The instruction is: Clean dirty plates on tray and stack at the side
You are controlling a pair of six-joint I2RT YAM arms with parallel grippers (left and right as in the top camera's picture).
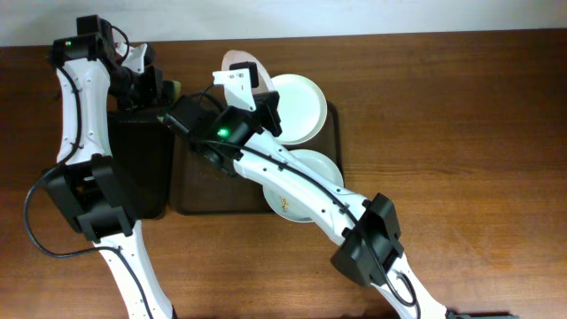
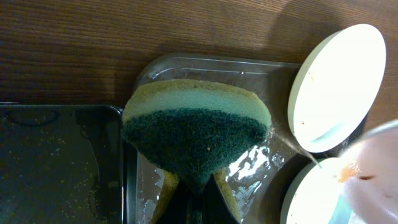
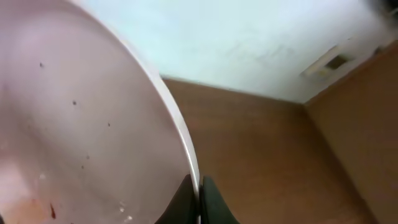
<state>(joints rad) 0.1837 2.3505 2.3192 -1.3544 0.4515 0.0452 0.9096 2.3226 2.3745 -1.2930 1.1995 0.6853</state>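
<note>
Overhead view: the brown tray (image 1: 199, 199) lies at mid-table (image 1: 461, 133), with a narrower black tray (image 1: 142, 168) just beside it on the left. Two white plates lie in the right part of the brown tray. The far plate (image 1: 299, 106) is flat and mostly in sight, while the near plate (image 1: 317, 168) is partly hidden under the right arm. A third plate (image 1: 237, 60), pinkish in this light, is held on edge above the middle of the tray's far side.

The right gripper (image 3: 199, 200) has its fingers pinched tight on that plate's rim. The wrist view shows dark specks on the plate's face and an orange smear near the bottom left.

The left gripper (image 2: 196, 190) is clamped hard on a sponge (image 2: 196, 127), dark green scouring side over yellow foam, which hangs over the left end of the brown tray. In this view the black tray's floor is dotted with crumbs and has a wet sheen. The far plate shows thin orange marks along its rim.
</note>
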